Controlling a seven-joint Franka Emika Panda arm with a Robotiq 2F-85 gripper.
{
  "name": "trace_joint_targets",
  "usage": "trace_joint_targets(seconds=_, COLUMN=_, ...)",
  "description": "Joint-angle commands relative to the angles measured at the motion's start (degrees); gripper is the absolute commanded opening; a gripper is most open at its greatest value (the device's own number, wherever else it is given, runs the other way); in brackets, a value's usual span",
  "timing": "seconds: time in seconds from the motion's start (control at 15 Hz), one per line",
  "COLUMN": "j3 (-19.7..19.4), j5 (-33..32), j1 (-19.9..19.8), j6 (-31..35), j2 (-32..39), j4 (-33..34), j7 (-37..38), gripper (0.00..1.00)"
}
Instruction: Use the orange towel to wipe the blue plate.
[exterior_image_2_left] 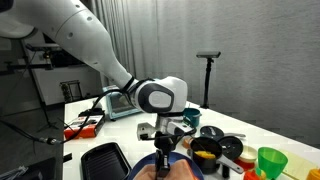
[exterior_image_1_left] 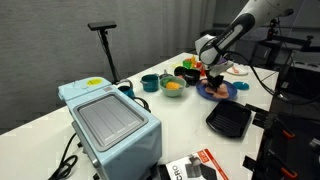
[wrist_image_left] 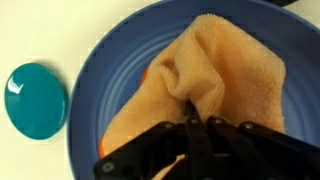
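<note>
The orange towel (wrist_image_left: 210,75) lies bunched on the blue plate (wrist_image_left: 110,70), filling much of the wrist view. My gripper (wrist_image_left: 192,122) is shut on a fold of the towel and presses it down onto the plate. In an exterior view the gripper (exterior_image_1_left: 213,78) stands over the blue plate (exterior_image_1_left: 226,94) at the far side of the white table. In an exterior view the gripper (exterior_image_2_left: 163,150) hangs at a tilt over the plate (exterior_image_2_left: 140,168), with the towel (exterior_image_2_left: 170,170) bunched beneath it.
A teal lid (wrist_image_left: 35,98) lies on the table beside the plate. A black tray (exterior_image_1_left: 229,120), a toaster oven (exterior_image_1_left: 108,120), a teal cup (exterior_image_1_left: 149,83), a bowl with yellow contents (exterior_image_1_left: 172,87) and a green cup (exterior_image_2_left: 268,160) stand around it.
</note>
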Motion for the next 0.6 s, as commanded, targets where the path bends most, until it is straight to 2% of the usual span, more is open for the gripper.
trace_joint_targets(seconds=0.0, j3=-3.3, j5=-3.4, j1=-0.1, j6=4.3, j2=1.8, j4=-1.1, j7=4.1, gripper=0.01)
trace_joint_targets(seconds=0.33, j3=-4.8, j5=-1.0, j1=-1.0, j6=14.5, j2=1.4, j4=-2.7, j7=9.2, gripper=0.01)
trace_joint_targets(seconds=0.53, j3=-4.0, j5=1.4, j1=-1.0, j6=17.9, j2=1.3, j4=-3.2, j7=10.2, gripper=0.01)
